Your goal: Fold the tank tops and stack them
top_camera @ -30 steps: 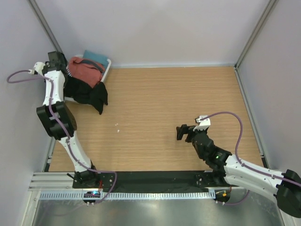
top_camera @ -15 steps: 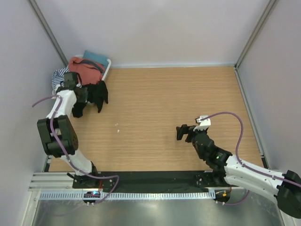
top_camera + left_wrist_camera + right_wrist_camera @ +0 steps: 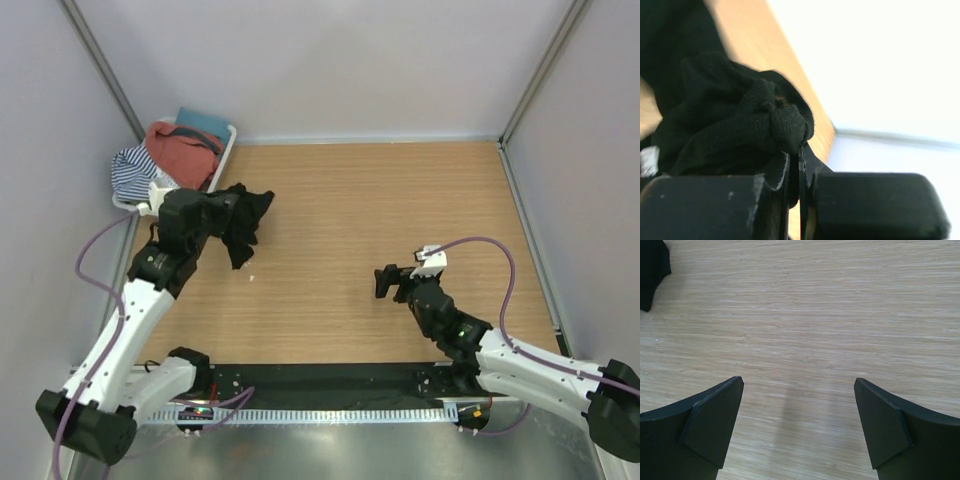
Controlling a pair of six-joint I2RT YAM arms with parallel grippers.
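**Fig.** Top, L-wrist and R-wrist views.

(a) The bench (image 3: 400, 210): wood-grain surface with no folded garment or stack on it. Task is judged to be at its start: first top coming out, both folds and the stacking left to do.

(b) The white basket (image 3: 228, 140), far-L corner: holds the rust-red tank top (image 3: 178, 150), bunched. A striped cloth (image 3: 130, 172) hangs over its L side.

(c) The black tank top (image 3: 243, 222): crumpled, out of the basket, over the bench just to its R. It is carried by the left end effector (image 3: 795, 147), fingers pressed together on a wad of black knit.

(d) The right end effector (image 3: 799, 390): fingers wide apart, nothing between them, low over bare bench at centre-R, well apart from both tops.

Hidden/unclear:
- whether the black top's lower tip touches the bench;
- its straps and hem, lost in the bunching;
- L-wrist view blurred, background overexposed;
- basket contents partly covered by the red top.
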